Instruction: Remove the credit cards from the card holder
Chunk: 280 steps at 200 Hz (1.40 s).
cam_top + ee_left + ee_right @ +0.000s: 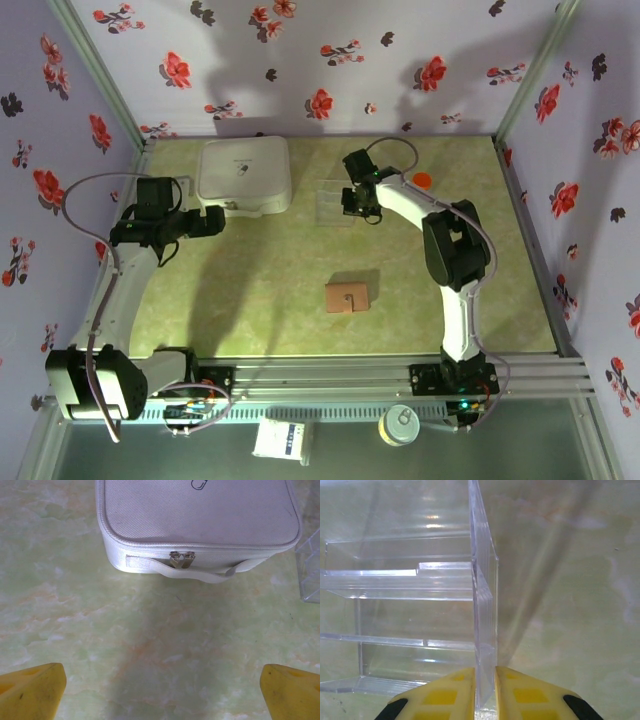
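Right wrist view: right gripper (485, 692) is opening around the clear tray (420, 580) side wall. Top view: card holder (347, 297) lies mid-table, well apart from both arms. Left gripper (162, 690) is spread wide, high, facing the white box (200, 510).

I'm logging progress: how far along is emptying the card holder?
Done: nothing that I can see; the tan-brown leather card holder lies mid-table, apart from both grippers. In hand: nothing; the right gripper is opening around the clear plastic tray's wall; the left gripper hangs open by the white zipped box. Left: emptying that holder.
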{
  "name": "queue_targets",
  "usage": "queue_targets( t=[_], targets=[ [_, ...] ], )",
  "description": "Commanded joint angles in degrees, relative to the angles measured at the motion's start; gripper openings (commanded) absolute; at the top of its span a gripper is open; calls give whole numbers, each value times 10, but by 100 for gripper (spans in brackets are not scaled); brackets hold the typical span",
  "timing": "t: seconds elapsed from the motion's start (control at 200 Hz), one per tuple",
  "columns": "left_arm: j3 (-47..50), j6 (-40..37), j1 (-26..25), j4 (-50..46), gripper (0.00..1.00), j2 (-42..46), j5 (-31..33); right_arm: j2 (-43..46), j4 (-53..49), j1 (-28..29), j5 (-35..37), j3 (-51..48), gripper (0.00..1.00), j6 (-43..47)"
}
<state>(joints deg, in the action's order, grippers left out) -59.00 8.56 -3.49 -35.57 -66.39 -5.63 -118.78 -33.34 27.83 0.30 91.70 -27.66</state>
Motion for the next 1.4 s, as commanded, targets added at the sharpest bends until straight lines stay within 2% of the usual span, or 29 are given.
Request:
queue_targets(
  t=[0.0,0.23,0.39,0.66,0.835,1.02,1.18,1.255,1.395],
  targets=[
    [7,-12,-1,2,100,10,-1,54,-27,9,20,-12,22,0],
    [7,-10,-1,3,100,7,-3,128,-38,32,35,-84,25,-6],
    [8,-10,-1,6,100,11,3,194,-38,74,33,-167,28,-40],
    [9,-8,-1,4,100,7,3,292,-20,190,13,-297,35,-150],
    [9,-6,-1,3,100,6,2,327,-34,275,10,-343,42,-216],
    [10,-7,-1,3,100,5,3,354,-26,335,-3,-389,48,-281],
    [10,-6,-1,2,100,1,9,367,14,365,-16,-442,61,-330],
    [8,-5,0,2,100,-2,8,362,48,365,-22,-465,70,-342],
    [8,-4,-1,-1,100,-4,9,340,45,364,0,-452,82,-337]
  ],
)
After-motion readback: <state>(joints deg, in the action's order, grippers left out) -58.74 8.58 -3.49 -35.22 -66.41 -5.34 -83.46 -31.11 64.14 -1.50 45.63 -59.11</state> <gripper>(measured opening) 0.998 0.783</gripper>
